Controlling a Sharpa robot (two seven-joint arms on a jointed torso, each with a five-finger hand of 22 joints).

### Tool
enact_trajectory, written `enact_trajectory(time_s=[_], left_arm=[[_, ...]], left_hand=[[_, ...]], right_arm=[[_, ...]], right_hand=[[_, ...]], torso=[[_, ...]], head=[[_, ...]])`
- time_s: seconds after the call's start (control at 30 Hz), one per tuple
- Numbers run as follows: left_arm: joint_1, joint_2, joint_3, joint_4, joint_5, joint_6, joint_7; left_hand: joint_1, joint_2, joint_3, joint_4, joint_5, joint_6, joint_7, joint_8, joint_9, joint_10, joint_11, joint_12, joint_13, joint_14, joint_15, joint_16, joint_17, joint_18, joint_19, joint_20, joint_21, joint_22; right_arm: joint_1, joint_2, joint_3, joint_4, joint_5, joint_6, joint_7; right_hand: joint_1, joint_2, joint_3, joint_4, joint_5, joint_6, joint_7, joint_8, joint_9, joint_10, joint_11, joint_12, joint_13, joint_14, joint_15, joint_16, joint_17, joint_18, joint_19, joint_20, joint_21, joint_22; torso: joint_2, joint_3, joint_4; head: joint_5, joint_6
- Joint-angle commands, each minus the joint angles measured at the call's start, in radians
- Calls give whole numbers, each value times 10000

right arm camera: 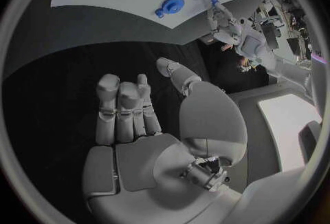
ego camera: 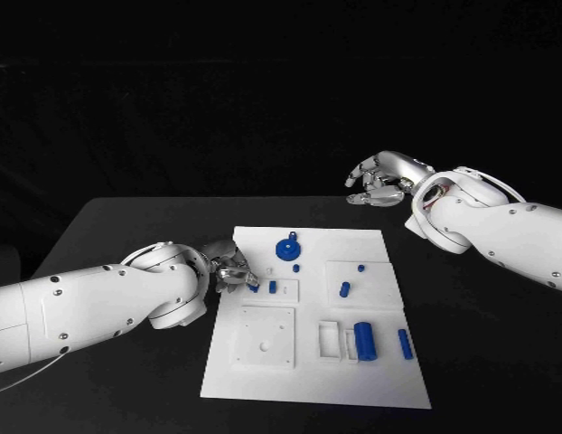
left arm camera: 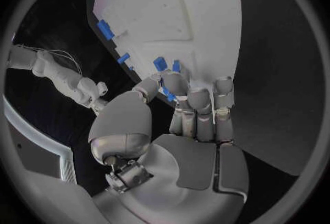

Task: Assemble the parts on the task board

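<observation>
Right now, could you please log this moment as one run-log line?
left hand: pinching blue part at task board edge | right hand: raised, holding nothing

The white task board (ego camera: 310, 380) lies flat mid-table — small blue parts (ego camera: 364, 340) scattered upon it, one round (ego camera: 287, 248).

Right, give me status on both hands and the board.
Left hand at the task board's left edge, fingers on a small blue part; grip unconfirmed. Right hand open, off the board. Nothing in the way.
</observation>
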Motion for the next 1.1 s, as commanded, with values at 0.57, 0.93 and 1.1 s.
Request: enact_trajectory(time_s=[0.57, 0.93, 1.1], left_arm=[[-9, 18, 5, 58, -86, 144, 79], [-17, 23, 5, 66, -305, 492, 32], [-61, 51, 5, 69, -639, 471, 60]], left_hand=[[150, 34, 31, 19, -22, 1518, -784, 168, 1390, -58, -124, 68, 10, 256, -339, 44, 6, 134, 54, -1383, 57, 20], [224, -134, 3, 100, -729, 1484, -753, 92, 1447, -79, -86, 60, -29, 207, -319, 0, -7, 132, 11, -1371, 23, 54], [259, -195, 6, 85, -801, 1497, -751, 79, 1449, -73, -86, 67, -32, 209, -315, 5, -3, 133, 4, -1370, 18, 62]], right_arm=[[2, -21, 4, 31, -45, 79, 51], [2, -30, 4, 26, -45, 83, 51], [2, -3, 4, -5, -45, 85, 61]], right_hand=[[40, -65, -10, 25, 54, -11, 62, -22, -9, -12, 6, 21, -18, -16, -56, -60, -11, 531, 9, -75, -48, 139], [34, -66, -16, 29, 58, -11, 63, -21, -9, -12, 6, 22, -19, -16, -56, -60, -11, 532, 9, -74, -48, 139], [32, -66, -18, 31, 61, -11, 63, -21, -9, -12, 6, 22, -20, -16, -56, -61, -10, 532, 9, -74, -48, 139]], torso=[[0, -1, -6], [0, -4, -4], [3, -5, 2]], head=[[10, -5], [4, -18], [2, -19]])
